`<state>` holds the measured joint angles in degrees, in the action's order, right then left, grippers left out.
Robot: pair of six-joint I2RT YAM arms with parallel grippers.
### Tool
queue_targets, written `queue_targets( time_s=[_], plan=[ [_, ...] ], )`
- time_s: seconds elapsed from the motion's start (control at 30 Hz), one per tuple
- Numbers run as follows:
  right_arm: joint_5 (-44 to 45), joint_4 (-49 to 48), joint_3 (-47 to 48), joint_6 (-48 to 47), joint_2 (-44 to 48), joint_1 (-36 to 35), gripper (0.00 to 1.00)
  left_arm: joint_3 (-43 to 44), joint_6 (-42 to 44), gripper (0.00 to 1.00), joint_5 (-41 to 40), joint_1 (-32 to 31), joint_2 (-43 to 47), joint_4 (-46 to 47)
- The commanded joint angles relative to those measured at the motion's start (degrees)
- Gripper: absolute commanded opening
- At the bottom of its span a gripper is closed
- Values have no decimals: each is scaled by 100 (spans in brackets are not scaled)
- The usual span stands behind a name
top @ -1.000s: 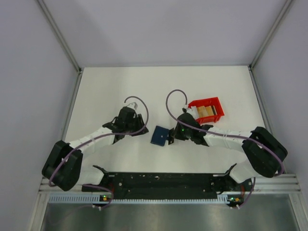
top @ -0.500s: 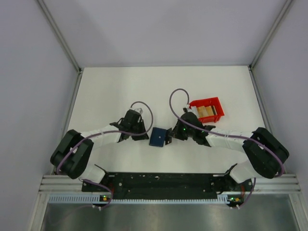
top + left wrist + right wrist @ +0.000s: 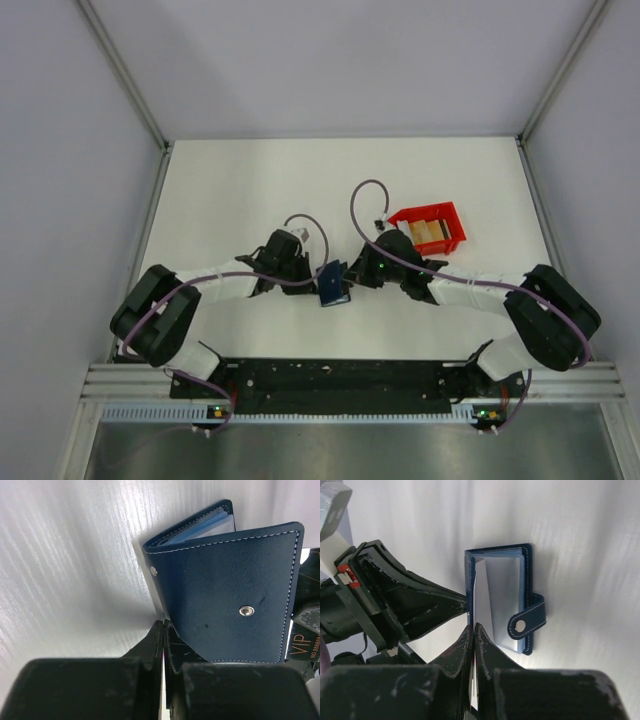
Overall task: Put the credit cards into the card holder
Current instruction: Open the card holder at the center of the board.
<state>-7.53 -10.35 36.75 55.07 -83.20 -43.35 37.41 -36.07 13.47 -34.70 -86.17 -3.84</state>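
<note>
Tabletop (image 3: 220,190), red bin (image 3: 425,211) right of centre. Card holder (image 3: 230,595) lies on the table, half open, between the arms. Left end effector (image 3: 164,627) is clenched on its outer cover, right end effector (image 3: 473,628) on a dark credit card. Other credit cards (image 3: 428,233) sit in the bin. Risk: the thin pinches slip and the holder flops shut.

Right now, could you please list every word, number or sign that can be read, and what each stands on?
"VIP": gold print on the dark credit card behind the card holder, left wrist view.
"NO 88888": beside it, same card; further digits are cut off.
Tan cards in the red bin: too small to read.
No other text.
</note>
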Motion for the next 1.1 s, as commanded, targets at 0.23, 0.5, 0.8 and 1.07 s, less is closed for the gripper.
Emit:
queue_targets(
  time_s=[0.23,0.5,0.8,1.07],
  plan=[
    [-566,-662,350,-408,-3,-138,0,258,-93,0,-309,-72,4,410],
    [-785,-1021,509,-357,-407,-331,0,241,-102,0,-495,-55,-75,472],
    [-1180,-1628,394,-58,-557,-393,0,399,-137,0,-504,-46,-374,524],
    [-460,-609,693,-478,-847,-437,0,373,-163,0,-811,-28,-260,236]
  ],
)
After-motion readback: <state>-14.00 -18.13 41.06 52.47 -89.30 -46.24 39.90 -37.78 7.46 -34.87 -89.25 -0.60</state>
